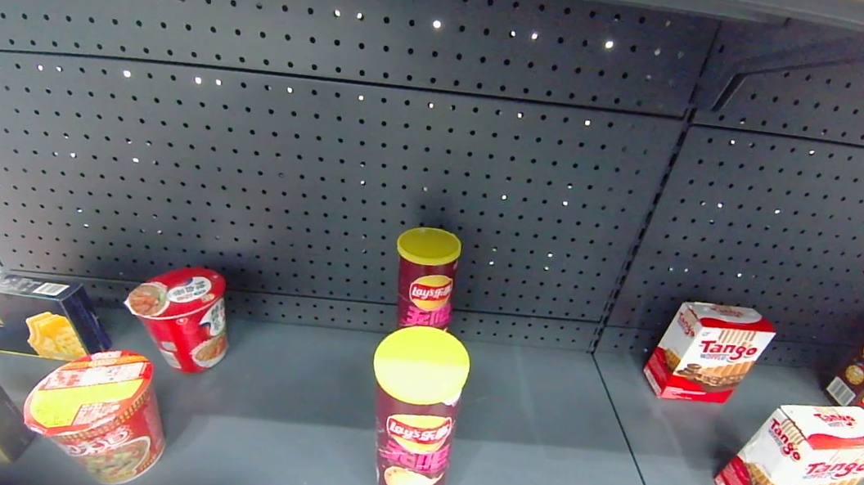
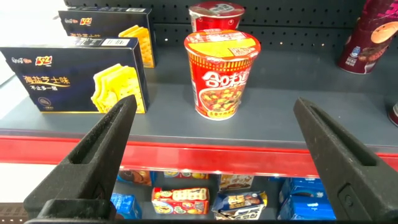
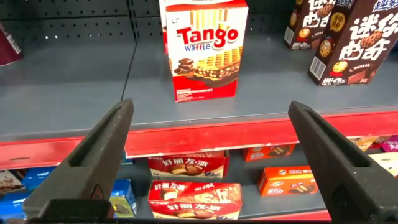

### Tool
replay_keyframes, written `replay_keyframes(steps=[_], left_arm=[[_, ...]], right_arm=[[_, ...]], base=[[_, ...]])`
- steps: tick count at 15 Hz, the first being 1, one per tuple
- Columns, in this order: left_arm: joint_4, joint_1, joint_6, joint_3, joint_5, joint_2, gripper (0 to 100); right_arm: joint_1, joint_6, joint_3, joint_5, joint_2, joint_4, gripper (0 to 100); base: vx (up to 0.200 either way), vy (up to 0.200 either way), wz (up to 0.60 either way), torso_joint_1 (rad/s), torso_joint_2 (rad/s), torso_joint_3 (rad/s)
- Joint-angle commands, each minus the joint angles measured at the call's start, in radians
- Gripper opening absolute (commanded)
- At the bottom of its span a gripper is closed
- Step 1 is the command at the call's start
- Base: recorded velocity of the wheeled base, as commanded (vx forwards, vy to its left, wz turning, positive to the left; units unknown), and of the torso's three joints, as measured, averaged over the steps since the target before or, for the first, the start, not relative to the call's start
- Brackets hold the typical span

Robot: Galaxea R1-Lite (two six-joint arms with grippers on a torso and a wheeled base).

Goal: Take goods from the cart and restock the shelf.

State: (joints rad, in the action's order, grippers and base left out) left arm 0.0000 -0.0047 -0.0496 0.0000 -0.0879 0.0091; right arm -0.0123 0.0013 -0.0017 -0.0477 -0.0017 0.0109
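The matte grey metal shelf (image 1: 538, 453), backed by a perforated panel (image 1: 286, 159), holds a front chip can (image 1: 413, 430) and a back chip can (image 1: 425, 279) upright at its middle, both tall cylinders with round yellow lids. To the robot's left stand two tapered red noodle cups (image 1: 99, 416) and flat dark cardboard boxes (image 1: 27, 314); to its right, glossy red-and-white wafer boxes (image 1: 813, 464). The left gripper (image 2: 214, 106) and right gripper (image 3: 211, 107), with black wedge-shaped fingers, are spread wide and empty before the shelf's red front lip.
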Motion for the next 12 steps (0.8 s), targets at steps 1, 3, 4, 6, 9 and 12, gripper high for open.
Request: replay_keyframes(steps=[1,3,4,6,9,12], left_arm=[[0.0,0.0,-0.003,0.0,-0.004,0.0,100],[0.0,0.0,0.004,0.0,0.0,0.0,100],[0.0,0.0,-0.001,0.0,-0.001,0.0,100],[0.0,0.0,-0.003,0.0,-0.006,0.0,100],[0.0,0.0,-0.003,0.0,-0.006,0.0,100],[0.0,0.0,-0.001,0.0,-0.001,0.0,100]], right_arm=[[0.0,0.0,0.0,0.0,0.002,0.0,100],[0.0,0.0,0.0,0.0,0.002,0.0,100],[0.0,0.0,0.0,0.002,0.002,0.0,100],[0.0,0.0,0.0,0.002,0.002,0.0,100],[0.0,0.0,0.0,0.002,0.002,0.0,100],[0.0,0.0,0.0,0.002,0.002,0.0,100]], base=[[0.0,0.0,0.0,0.0,0.0,0.0],[0.0,0.0,0.0,0.0,0.0,0.0],[0.0,0.0,0.0,0.0,0.0,0.0],[-0.2,0.0,0.0,0.0,0.0,-0.002],[-0.067,0.0,0.0,0.006,0.0,0.002],[0.0,0.0,0.0,0.0,0.0,0.0]])
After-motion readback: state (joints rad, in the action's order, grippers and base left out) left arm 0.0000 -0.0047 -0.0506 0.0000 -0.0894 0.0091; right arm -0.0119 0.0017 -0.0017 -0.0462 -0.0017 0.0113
